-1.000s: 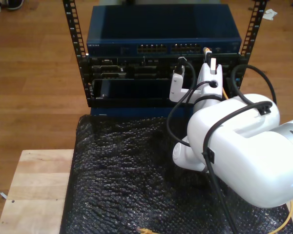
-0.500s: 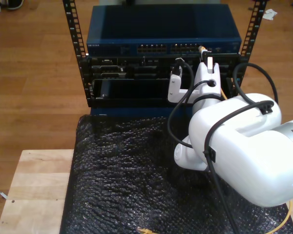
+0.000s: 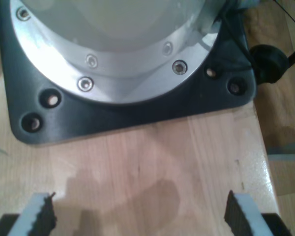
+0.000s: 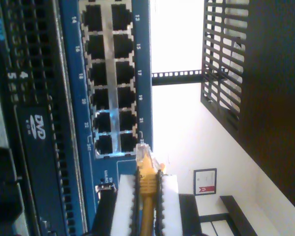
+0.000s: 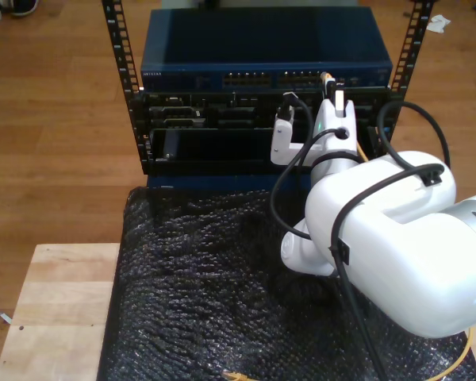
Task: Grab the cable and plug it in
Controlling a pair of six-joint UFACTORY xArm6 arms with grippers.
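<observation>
The cable (image 4: 147, 183) is thin and yellow-orange, and its clip plug (image 4: 144, 160) sticks out from between the white fingers (image 4: 125, 206) of my second gripper (image 4: 147, 189), which is shut on it. The plug tip sits just short of the last ports on the blue switch (image 4: 71, 98), apart from them. In the exterior view my second gripper (image 5: 334, 89) holds the plug (image 5: 328, 77) up at the switch (image 5: 190, 78) face, toward the exterior view's right. More cable (image 5: 458, 363) trails at the lower right. My first gripper (image 3: 140, 216) hangs open over bare wood, holding nothing.
A black rack (image 5: 119, 55) frames the switch and the dark units under it. Black bubble wrap (image 5: 198, 286) covers the table in front, with a loose yellow plug end (image 5: 235, 375) at its near edge. A black base plate (image 3: 137, 115) lies beyond my first gripper.
My second gripper has moved with the plug a little toward the exterior view's left and closer to the switch's port row. Nothing else has shifted.
</observation>
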